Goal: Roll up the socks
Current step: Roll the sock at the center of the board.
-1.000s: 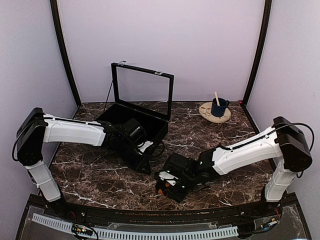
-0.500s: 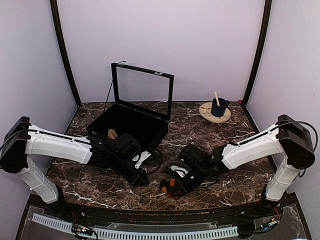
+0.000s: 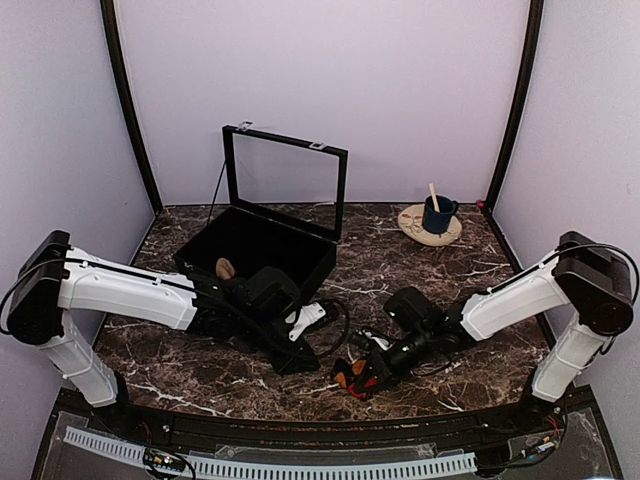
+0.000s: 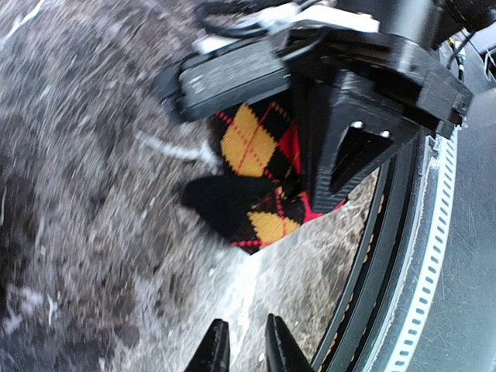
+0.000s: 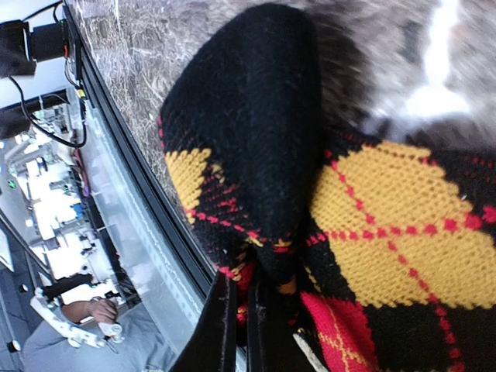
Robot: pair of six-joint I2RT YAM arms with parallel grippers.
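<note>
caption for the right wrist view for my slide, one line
Right gripper pinching the bunched argyle socks over the marble table.

Dark marble table [image 3: 400, 265] w/ open black box [image 3: 318, 262] back-left, round wooden plate [image 3: 412, 222] back-right, socks [image 3: 352, 376] nr front edge.

A dark brown marble tabletop [image 3: 400, 265] veined with white sits between pale lavender walls [image 3: 420, 90]. At back left stands a black box [image 3: 300, 262], its framed lid [image 3: 285, 141] raised upright. Inside lies a small tan lump [image 3: 226, 268], too small to identify. At back right, a blue mug [image 3: 437, 215] holding a wooden stick [image 3: 434, 194] rests on a round wooden plate [image 3: 413, 226].
</note>
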